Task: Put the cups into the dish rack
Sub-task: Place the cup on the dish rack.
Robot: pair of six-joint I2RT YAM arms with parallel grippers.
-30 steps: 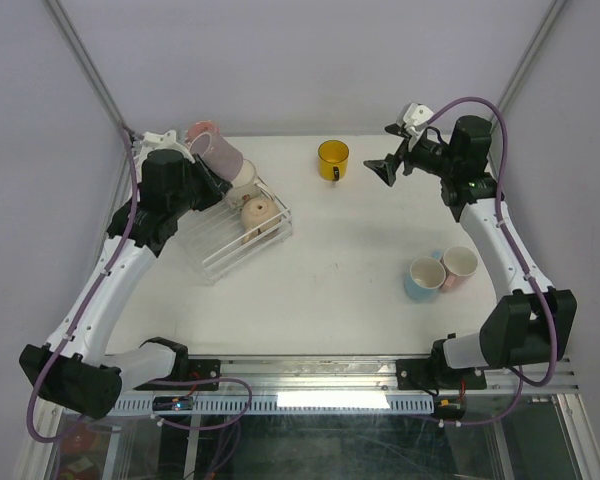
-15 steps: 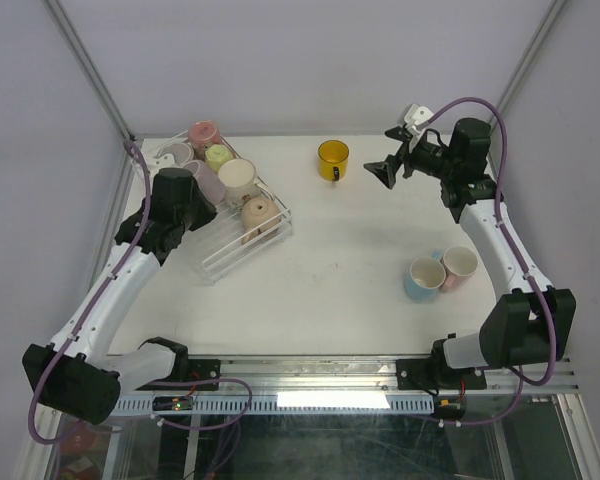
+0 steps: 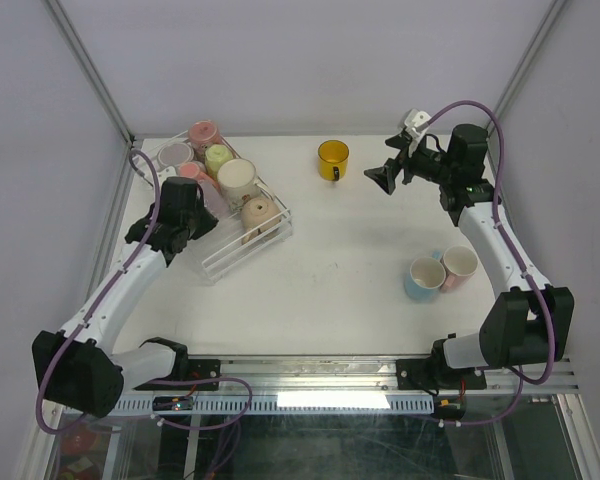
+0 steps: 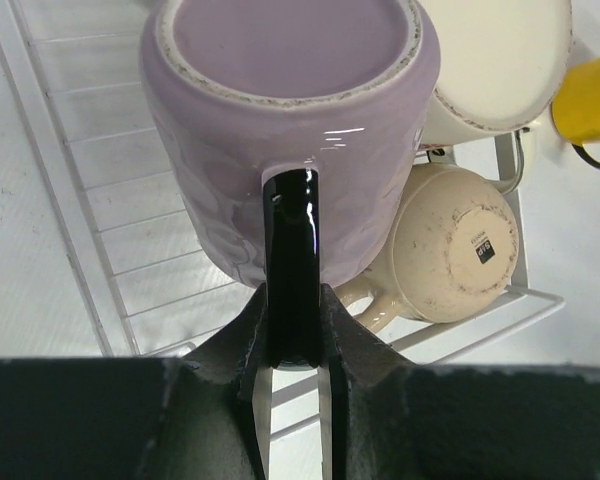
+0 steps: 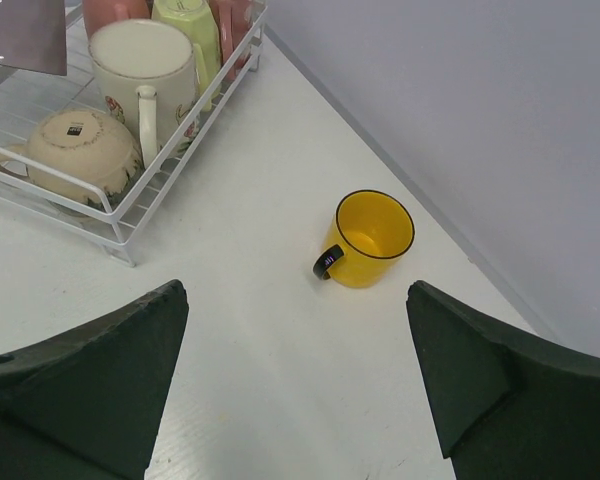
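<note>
**Left hand grips lilac mug over the rack; right hand wide beside the yellow mug**

The left hand [image 4: 295, 312] is pinched narrow on the black handle [image 4: 290, 240] of the lilac mug [image 4: 280, 120]. In the left wrist view the handle stands up-down in the frame. The mug's base faces the camera and its mouth points away, so its long axis runs away from the hand. It hangs over the white wire rack [image 4: 80, 200], at the upper left of the top view. Just to its right in the wrist view are a cream mug [image 4: 500, 60] and a beige mug [image 4: 455, 250], the beige one lying with its base showing.

The right hand [image 3: 385, 177] stands wide and holds nothing, just right of the yellow mug [image 3: 332, 157] but apart from it. That mug is upright, mouth up, near the desk's [image 3: 350, 260] far edge by the wall [image 3: 280, 60].

A broad stretch of white desk lies between the rack's near corner and the right-hand mugs.

Count:
- Seven mugs cluster at the rack: the lilac, cream and beige ones, plus a green mug [image 3: 218, 156], two pink mugs [image 3: 203, 133] and a mauve mug [image 3: 174, 153]. I cannot tell whether the farthest sit inside it.
- Three stand loose on the desk: the yellow one, plus a light blue mug [image 3: 423, 277] and a pale pink mug [image 3: 460, 264] touching each other, mouths up, at centre right.
</note>
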